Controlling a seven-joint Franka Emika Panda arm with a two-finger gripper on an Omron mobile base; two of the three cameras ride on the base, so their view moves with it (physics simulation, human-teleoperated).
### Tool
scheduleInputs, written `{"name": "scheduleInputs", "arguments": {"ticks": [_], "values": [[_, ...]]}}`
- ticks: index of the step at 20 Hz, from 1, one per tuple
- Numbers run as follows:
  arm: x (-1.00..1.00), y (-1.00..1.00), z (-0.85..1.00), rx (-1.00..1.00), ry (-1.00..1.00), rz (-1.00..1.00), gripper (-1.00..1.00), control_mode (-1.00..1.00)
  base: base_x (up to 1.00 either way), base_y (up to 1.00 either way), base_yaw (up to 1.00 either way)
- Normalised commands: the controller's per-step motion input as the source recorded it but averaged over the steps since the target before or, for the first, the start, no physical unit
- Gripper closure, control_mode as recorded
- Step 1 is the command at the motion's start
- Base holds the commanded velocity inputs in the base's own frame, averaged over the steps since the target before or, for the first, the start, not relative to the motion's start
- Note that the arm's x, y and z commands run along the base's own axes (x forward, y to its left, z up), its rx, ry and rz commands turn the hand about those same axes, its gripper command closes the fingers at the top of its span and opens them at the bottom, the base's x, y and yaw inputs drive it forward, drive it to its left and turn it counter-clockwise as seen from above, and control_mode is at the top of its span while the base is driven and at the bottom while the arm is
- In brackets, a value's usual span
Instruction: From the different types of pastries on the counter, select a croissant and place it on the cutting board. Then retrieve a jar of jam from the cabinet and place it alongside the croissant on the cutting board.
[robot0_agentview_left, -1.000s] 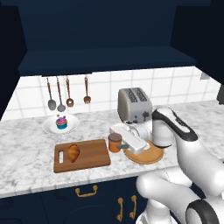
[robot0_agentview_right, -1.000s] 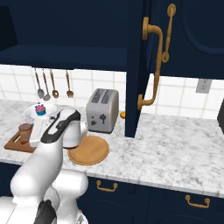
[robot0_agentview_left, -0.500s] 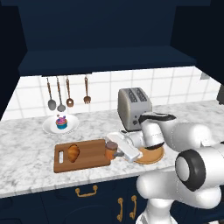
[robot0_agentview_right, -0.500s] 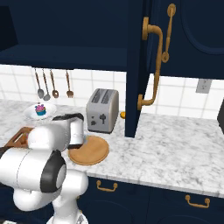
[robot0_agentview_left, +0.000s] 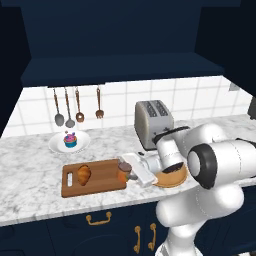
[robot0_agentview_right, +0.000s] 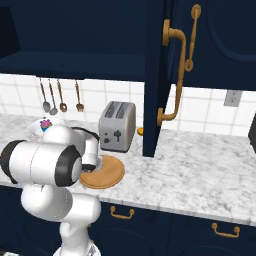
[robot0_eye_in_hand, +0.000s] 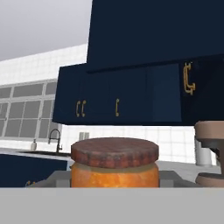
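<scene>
The croissant (robot0_agentview_left: 84, 174) lies on the left half of the brown cutting board (robot0_agentview_left: 102, 170) on the marbled counter (robot0_agentview_left: 30, 190). My gripper (robot0_agentview_left: 128, 173) is shut on the jar of jam (robot0_agentview_left: 121, 169), holding it upright at the board's right end, low over it; I cannot tell whether it touches the board. In the hand view the jar of jam (robot0_eye_in_hand: 114, 164) sits close up between my fingertips (robot0_eye_in_hand: 57, 177), reddish lid on top. The cupcake (robot0_agentview_left: 70, 139) stands on a white plate behind the board. The cabinet (robot0_agentview_left: 125, 70) hangs open above.
A round wooden plate (robot0_agentview_left: 172, 178) lies right of the board, partly under my arm. The toaster (robot0_agentview_left: 154, 118) stands behind it. Utensils (robot0_agentview_left: 75, 107) hang on the tiled wall. The open cabinet door (robot0_agentview_right: 160, 75) juts out over the counter at the right.
My arm has swung left and down with the jar, from above the round plate's edge to the right end of the cutting board. The grip has not changed.
</scene>
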Motion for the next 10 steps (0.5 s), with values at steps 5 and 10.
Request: {"name": "scheduleInputs", "arguments": {"ticks": [5,10], "values": [[0.21,0.28,-0.01,0.0,0.0,-0.13,1.0,-1.0,0.0,0.0,0.0],[0.44,-0.07,0.0,0.0,0.0,-0.03,1.0,-1.0,0.0,0.0,0.0]]}}
